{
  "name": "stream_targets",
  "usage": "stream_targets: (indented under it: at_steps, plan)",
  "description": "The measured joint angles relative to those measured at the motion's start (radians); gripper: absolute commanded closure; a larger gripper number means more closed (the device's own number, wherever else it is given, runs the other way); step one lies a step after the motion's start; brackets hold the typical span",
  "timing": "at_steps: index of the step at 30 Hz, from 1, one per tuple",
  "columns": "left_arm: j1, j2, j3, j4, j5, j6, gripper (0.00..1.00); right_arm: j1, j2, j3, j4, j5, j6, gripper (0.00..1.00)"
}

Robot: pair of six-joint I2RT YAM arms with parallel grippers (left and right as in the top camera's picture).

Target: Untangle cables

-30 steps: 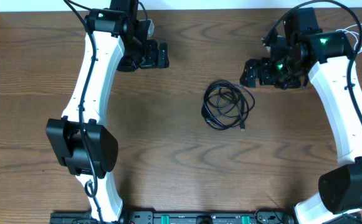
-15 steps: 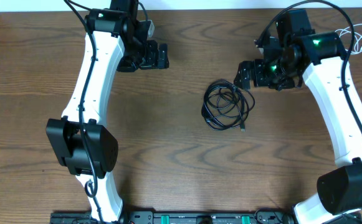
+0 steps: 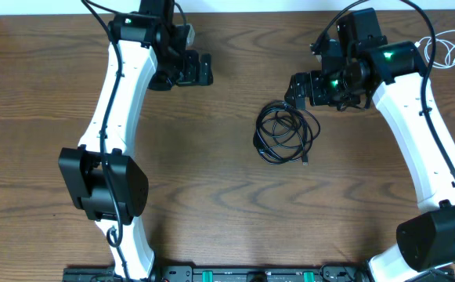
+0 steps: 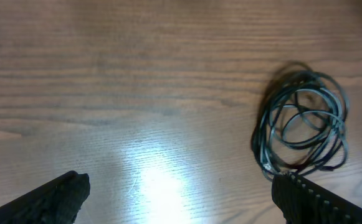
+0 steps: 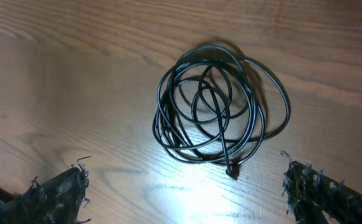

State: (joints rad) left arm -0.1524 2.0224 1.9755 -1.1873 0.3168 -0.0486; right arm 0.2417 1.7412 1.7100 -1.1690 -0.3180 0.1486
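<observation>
1. The black cable [image 3: 285,135] is bunched in a loose, tangled coil about mid-table [image 3: 211,180], a bit toward the right edge. Its plug end pokes out on the near side. A white cable [image 3: 446,47] sits way off in the far right corner, well apart from it.
2. What's new: over the last second the right end effector [image 3: 297,92] has slid in from the right edge side. It now hovers just beside the coil's far rim. The coil itself hasn't budged.
3. The right end effector is spread wide and holds nothing. Its wrist view looks straight down at the coil, which sits between the fingers but isn't touching them.
4. The left end effector [image 3: 202,69] is released and empty too, parked near the far edge where it was.
5. My read: this is the approach for a first grab, and no untangling has happened yet.
</observation>
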Motion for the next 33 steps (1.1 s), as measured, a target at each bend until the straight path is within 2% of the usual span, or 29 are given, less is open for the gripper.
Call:
stream_targets:
  at_steps: [12,18,25,33]
  plan:
    - [-0.007,0.0,-0.183,0.108,0.065,-0.012,0.06,0.0,0.003,0.0,0.029,0.0,0.0,0.01]
    - [-0.071,0.0,-0.252,0.211,0.126,-0.03,0.07,0.0,0.003,0.0,0.028,0.008,0.003,0.01]
    - [-0.188,0.0,-0.266,0.315,0.18,-0.071,0.18,0.0,0.003,0.0,0.026,0.029,0.004,0.01]
    - [-0.251,0.069,-0.266,0.341,0.183,-0.09,0.3,0.0,0.004,0.0,0.003,0.103,0.012,0.01]
